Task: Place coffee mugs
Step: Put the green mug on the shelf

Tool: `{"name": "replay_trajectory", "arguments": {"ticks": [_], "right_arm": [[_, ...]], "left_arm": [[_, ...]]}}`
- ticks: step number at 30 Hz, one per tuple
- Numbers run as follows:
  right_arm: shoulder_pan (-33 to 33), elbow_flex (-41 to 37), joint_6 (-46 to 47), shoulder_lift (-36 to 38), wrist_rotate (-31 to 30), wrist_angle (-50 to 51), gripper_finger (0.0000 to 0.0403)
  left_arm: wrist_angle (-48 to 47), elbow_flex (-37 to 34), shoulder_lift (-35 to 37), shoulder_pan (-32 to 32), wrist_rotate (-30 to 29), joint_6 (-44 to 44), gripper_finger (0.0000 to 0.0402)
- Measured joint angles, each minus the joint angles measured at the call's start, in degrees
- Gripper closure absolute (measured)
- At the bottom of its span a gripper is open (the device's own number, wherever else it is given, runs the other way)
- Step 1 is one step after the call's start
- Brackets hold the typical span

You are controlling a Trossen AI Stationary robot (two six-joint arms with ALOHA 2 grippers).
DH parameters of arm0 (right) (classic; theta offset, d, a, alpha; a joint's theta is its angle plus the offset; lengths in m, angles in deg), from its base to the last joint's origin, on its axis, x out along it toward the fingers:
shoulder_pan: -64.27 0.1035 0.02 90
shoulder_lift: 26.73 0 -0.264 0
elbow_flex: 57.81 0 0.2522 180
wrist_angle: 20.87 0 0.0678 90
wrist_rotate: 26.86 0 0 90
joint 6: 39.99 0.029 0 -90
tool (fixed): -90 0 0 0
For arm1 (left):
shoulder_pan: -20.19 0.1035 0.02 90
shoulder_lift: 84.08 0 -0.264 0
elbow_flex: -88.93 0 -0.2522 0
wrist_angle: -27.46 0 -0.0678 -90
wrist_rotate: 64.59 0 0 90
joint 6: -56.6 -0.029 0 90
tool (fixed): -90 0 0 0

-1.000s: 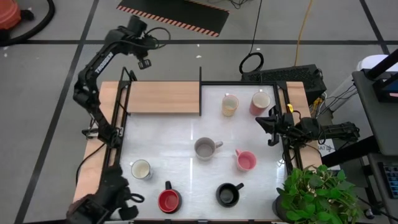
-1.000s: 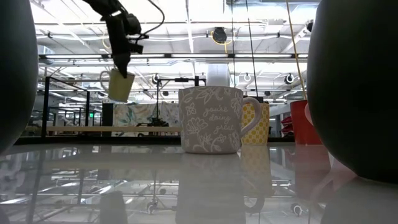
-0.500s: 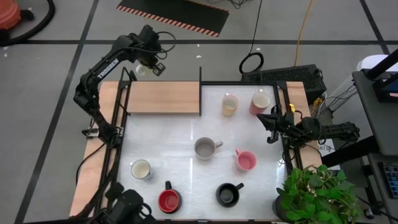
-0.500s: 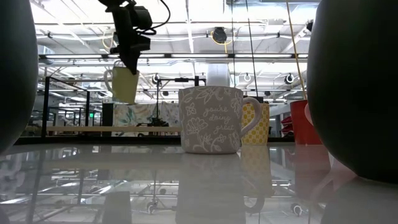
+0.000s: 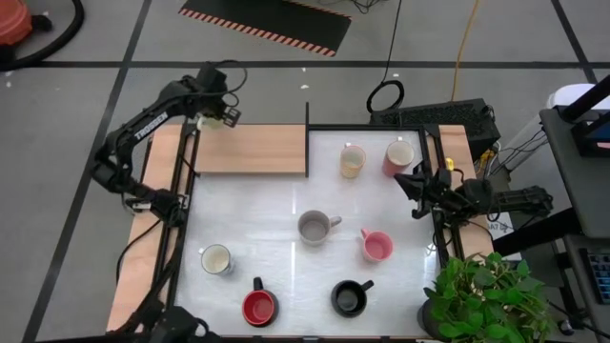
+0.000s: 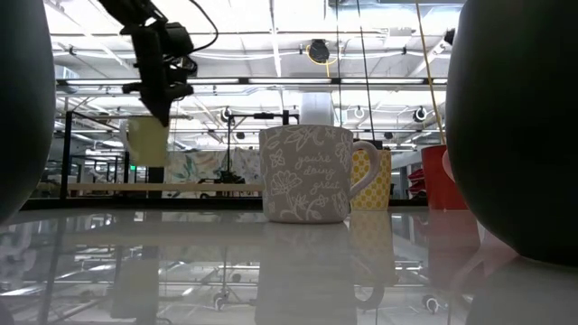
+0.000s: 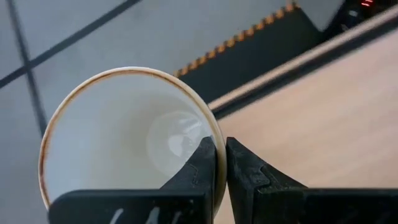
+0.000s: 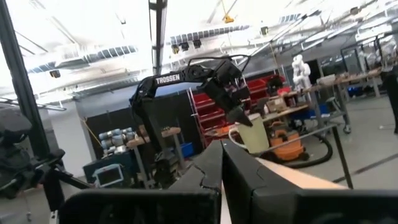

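Observation:
My left gripper [image 5: 213,115] hangs over the far left corner of the wooden board, shut on a cream mug [image 7: 124,137], which also shows in the low view [image 6: 144,140], raised above the board. On the white table stand the tan mug [image 5: 353,160], dark pink-red mug [image 5: 399,156], grey mug [image 5: 315,227], pink mug [image 5: 376,246], white mug [image 5: 216,259], red mug [image 5: 258,307] and black mug [image 5: 349,297]. My right gripper [image 5: 416,187] waits shut at the table's right edge. My left gripper pinches the cream mug's rim [image 7: 219,142], with one finger [image 7: 200,167] inside the cup and the other [image 7: 245,169] outside its wall. The fingers come from above, pointing down. The mug hangs upright below them, lifted clear of the board.
A wooden board [image 5: 250,150] fills the table's far left part, with a thin black upright [image 5: 307,133] at its right end. A potted plant [image 5: 486,295] stands at the near right corner. Bare white table lies between the board and the white mug.
My left gripper, still shut on the cream mug, swung a little toward the right, then back toward the table's left and down, nearer the board's far left corner. The mug travelled with it, upright. The mugs on the table stayed put.

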Motion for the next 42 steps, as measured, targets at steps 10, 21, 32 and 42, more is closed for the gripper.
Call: {"name": "replay_trajectory", "arguments": {"ticks": [10, 21, 32, 42], "right_arm": [[0.0, 0.0, -0.98, -5.51, -0.23, -7.46, 0.0403], [0.0, 0.01, -0.07, -10.98, -0.18, -11.67, 0.0403], [0.0, 0.02, 3.23, -17.78, -0.14, -15.23, 0.0403], [0.0, 0.0, 3.2, -23.31, -0.12, -20.92, 0.0403]], "left_arm": [[0.95, -7.2, 1.72, 0.68, 0.59, -0.05, 0.0378], [5.48, -8.87, 1.72, 3.14, -1.63, -0.24, 0.0353], [7.51, -8.85, 1.72, 4.17, -5.27, -5.02, 0.0271], [13.92, -8.83, 1.72, 3.37, -5.44, -8.38, 0.0172]]}}
